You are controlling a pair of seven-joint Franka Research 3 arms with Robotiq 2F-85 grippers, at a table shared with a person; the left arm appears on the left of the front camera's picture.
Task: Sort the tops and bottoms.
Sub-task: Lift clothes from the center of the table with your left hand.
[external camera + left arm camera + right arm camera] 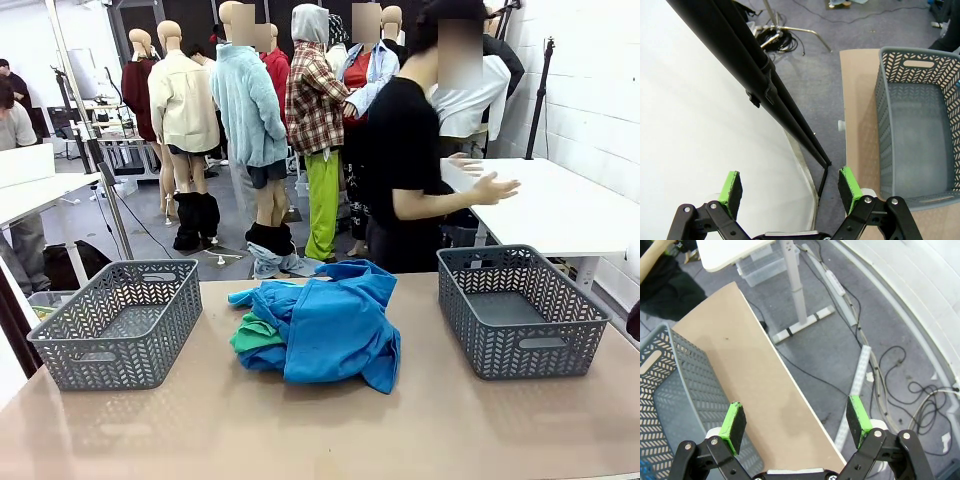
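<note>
The left gripper [789, 176] hangs with its jaws spread wide and nothing between them, out past the left basket [885, 100] on the side away from the heap, above the floor. The right gripper [795, 406] is just as wide and empty, beyond the right basket [685, 370] over the end of the bench [300, 430]. The heap lies mid-bench between the two baskets, touching neither. It shows the blue tops [335, 325] above and the green bottoms [255, 338] peeking out at its left edge. Both baskets look empty, so sorting seems not yet begun. The next move likely calls for one gripper to reach to the heap, pinch a fold of the uppermost blue cloth and lift it clear without dragging the green along. The green is mostly buried, and where one blue garment ends and the other begins is hard to tell. The person [405, 170] behind the heap is turned away.
</note>
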